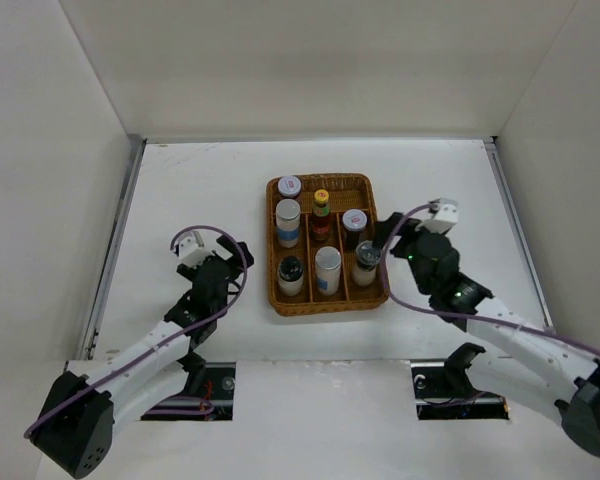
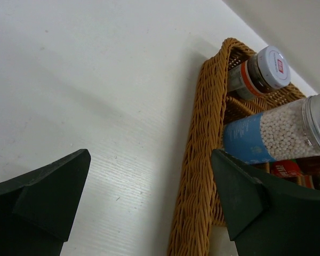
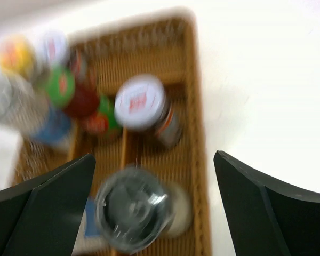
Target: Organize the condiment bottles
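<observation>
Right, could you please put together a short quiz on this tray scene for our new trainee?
1. How many condiment bottles and jars stand in the wicker tray?
2. In the top view, which column of the tray holds the yellow-capped sauce bottle? A: left. B: middle. C: right.
3. True or false: the left hand and the right hand are both open.

Key: 1: seven. 2: B. 3: true.
</observation>
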Motion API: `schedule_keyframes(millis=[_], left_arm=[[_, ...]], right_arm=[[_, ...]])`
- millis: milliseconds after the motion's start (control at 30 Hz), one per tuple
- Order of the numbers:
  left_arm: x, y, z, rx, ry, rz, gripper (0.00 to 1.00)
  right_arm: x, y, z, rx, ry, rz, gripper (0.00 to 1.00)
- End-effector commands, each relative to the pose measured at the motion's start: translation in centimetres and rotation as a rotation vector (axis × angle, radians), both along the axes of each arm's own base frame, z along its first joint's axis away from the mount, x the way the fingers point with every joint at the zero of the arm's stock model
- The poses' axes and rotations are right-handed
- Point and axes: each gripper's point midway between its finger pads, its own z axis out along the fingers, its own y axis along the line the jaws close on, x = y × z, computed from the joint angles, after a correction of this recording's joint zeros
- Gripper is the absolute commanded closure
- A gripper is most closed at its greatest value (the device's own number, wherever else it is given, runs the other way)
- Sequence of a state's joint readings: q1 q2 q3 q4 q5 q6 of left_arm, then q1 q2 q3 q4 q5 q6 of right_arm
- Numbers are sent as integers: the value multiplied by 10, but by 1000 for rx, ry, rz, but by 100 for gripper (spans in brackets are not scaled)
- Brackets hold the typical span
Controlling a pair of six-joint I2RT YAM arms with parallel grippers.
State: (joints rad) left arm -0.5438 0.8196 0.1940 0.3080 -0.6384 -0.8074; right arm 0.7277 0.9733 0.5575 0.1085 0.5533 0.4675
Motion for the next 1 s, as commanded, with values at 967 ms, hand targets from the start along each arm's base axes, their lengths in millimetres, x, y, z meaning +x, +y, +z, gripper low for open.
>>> schedule_keyframes(millis=[967], left_arm=[[-9,-2,15,103,132,-38,0]], right_arm=[[38,-118,-18,427,-115,-354,0]])
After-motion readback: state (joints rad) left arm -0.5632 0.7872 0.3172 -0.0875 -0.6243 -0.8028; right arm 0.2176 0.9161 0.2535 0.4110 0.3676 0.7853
